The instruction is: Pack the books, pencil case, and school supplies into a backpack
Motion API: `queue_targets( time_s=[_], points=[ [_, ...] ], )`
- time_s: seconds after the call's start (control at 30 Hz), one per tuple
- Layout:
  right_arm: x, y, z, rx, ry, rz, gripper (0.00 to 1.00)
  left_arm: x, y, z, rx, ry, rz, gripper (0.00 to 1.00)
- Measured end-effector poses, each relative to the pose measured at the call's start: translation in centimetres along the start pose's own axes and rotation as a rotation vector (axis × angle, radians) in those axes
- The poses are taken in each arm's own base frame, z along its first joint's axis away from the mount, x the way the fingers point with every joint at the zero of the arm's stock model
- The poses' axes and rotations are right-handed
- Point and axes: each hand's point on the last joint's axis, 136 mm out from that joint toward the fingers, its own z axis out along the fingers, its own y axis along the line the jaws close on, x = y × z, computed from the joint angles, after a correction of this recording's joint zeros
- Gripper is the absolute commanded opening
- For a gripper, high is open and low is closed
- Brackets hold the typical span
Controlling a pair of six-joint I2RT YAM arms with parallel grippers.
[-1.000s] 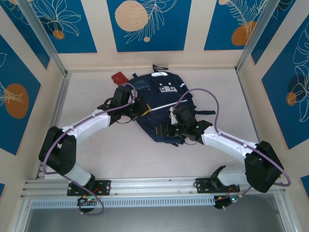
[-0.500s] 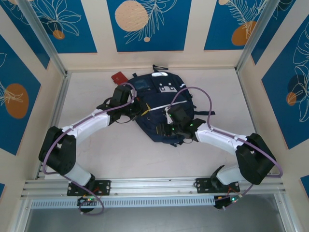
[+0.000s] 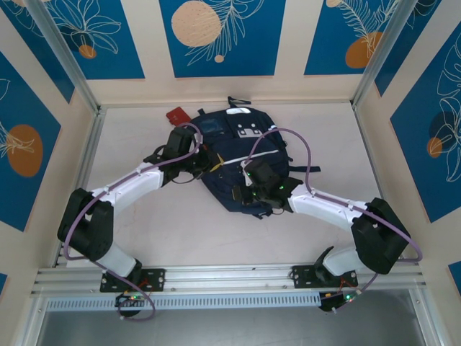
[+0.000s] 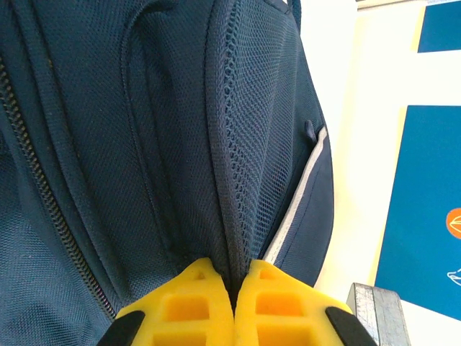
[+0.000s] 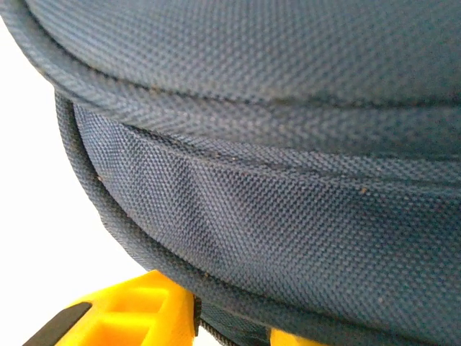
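Note:
The navy backpack [image 3: 238, 148] lies flat at the back middle of the table, its white stripe facing up. My left gripper [image 3: 207, 161] is at the pack's left side. In the left wrist view it [image 4: 234, 272] is shut on a fold of the mesh side pocket [image 4: 252, 144]. My right gripper [image 3: 248, 193] is at the pack's near edge. The right wrist view has its yellow fingers [image 5: 144, 313] closed on the backpack's seamed rim [image 5: 238, 216], with fabric filling the gap. The books are out of view.
A small red flat item [image 3: 176, 115] lies on the table just behind the backpack's left corner. Metal rails run along both sides of the table, and a panelled wall stands behind. Bare tabletop [image 3: 173, 231] lies between the arms and the near rail.
My right gripper has slid left along the backpack's near edge and its jaws have closed in on the rim. The left arm has held still, gripping the side pocket.

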Motion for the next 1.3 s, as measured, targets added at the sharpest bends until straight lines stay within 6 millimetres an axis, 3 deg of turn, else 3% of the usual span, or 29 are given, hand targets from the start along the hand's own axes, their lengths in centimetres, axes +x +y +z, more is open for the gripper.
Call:
queue_targets(
  time_s=[0.2,0.4,0.63,0.87,0.93,1.0,1.13,1.3],
  points=[
    [0.2,0.4,0.1,0.025,-0.010,-0.026,0.03,-0.1,0.1,0.0,-0.003,-0.005,-0.001,0.00],
    [-0.1,0.4,-1.7,0.039,-0.056,-0.014,0.00,-0.6,0.6,-0.2,-0.012,-0.019,0.006,0.00],
    [1.7,-3.0,-3.4,0.141,-0.044,0.068,0.00,-0.4,2.5,-0.2,-0.038,-0.005,0.010,0.00],
    [1.8,-6.7,-4.5,0.239,-0.050,0.192,0.00,-0.2,3.3,-0.2,-0.048,0.006,0.013,0.00],
    [2.0,-7.0,-4.6,0.247,-0.039,0.207,0.00,0.0,3.5,-0.5,-0.049,0.005,0.018,0.08],
    [2.1,-6.2,-4.5,0.211,-0.019,0.193,0.00,0.0,3.7,-1.0,-0.050,-0.003,0.029,0.21],
    [2.5,-2.6,-3.7,0.110,0.048,0.109,0.00,-0.3,5.0,-3.4,-0.080,-0.056,0.029,0.44],
    [3.1,2.7,-2.1,-0.017,0.113,0.012,0.00,0.1,6.9,-6.7,-0.129,-0.124,0.014,0.53]
  ],
)
